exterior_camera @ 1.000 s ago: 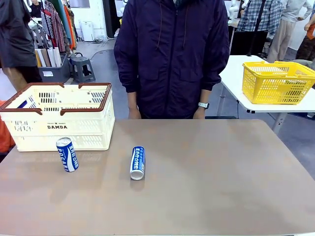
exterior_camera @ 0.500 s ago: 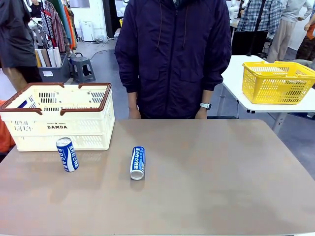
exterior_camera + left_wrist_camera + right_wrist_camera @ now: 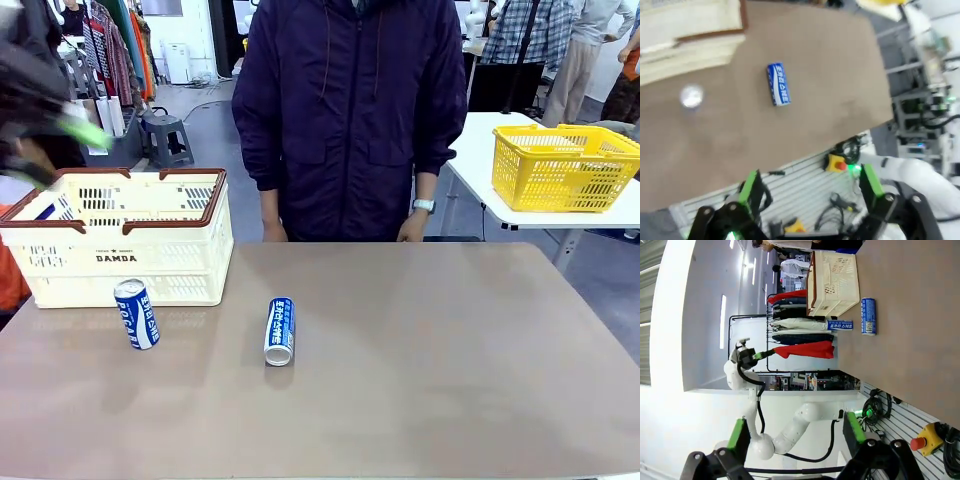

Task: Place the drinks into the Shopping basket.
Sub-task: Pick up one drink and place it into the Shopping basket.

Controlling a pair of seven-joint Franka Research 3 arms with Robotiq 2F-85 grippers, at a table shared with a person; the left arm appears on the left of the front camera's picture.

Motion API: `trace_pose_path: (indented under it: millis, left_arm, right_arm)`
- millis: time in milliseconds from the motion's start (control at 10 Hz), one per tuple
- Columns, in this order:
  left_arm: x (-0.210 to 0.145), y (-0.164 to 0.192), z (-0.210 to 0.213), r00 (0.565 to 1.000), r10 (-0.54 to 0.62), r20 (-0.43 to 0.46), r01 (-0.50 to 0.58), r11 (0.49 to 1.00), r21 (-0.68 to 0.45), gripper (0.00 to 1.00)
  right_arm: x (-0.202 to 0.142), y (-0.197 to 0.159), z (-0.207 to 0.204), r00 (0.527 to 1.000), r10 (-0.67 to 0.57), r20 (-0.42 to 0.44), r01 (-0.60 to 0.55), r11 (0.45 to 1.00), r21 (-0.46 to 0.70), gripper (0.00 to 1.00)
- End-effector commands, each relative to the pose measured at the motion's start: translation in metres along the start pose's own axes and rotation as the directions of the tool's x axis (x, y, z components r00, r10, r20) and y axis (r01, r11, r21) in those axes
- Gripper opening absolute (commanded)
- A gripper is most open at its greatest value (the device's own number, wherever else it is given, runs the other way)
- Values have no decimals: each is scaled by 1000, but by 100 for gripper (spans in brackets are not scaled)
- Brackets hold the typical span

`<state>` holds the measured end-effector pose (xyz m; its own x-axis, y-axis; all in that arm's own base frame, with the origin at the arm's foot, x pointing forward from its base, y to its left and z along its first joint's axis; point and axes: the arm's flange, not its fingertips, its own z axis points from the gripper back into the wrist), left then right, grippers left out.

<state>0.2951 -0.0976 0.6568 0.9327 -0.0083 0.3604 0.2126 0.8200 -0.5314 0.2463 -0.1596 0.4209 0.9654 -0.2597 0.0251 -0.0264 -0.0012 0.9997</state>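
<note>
Left gripper (image 3: 810,184) swung in above basket (image 3: 170,255), jaws open; right gripper (image 3: 795,429) open too. Toward left edge of desk (image 3: 450,380): upright can (image 3: 136,314); just left of centre: lying can (image 3: 280,331). Likely light, slick, dentable; pinch mid-body.

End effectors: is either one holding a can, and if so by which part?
Nothing is held. The left end effector and right end effector are open and empty.

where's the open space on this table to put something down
The whole right half of the table is bare, from the lying can to the right edge. The near strip in front of both cans is free too. Crowded at the far left, where the upright can stands close before the Shopping basket.
</note>
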Motion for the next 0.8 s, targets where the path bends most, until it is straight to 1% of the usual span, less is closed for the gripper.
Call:
trace_pose_path:
  millis: [0,100,200,300,400,500,700]
  left_arm:
    - [16,-7,-85,1000,16,8,-16,994,105,100]
    - [12,-19,-133,999,13,45,-24,969,245,100]
    - [2,-29,-182,998,-23,50,6,947,322,100]
    - [-10,-36,-206,999,-43,18,35,946,321,100]
    - [-13,-41,-202,998,-5,-57,17,979,205,100]
    - [-15,-41,-196,996,-87,30,76,960,269,100]
    - [-15,-41,-196,996,-87,30,76,960,269,100]
  right_arm:
    - [1,7,-1,1000,-19,5,19,1000,17,100]
    - [1,7,-1,1000,-19,5,19,1000,17,100]
    - [1,7,-1,1000,-19,5,19,1000,17,100]
    - [1,7,-1,1000,-19,5,19,1000,17,100]
    - [1,7,-1,1000,-19,5,19,1000,17,100]
    - [1,7,-1,1000,-19,5,19,1000,17,100]
    - [1,7,-1,1000,-19,5,19,1000,17,100]
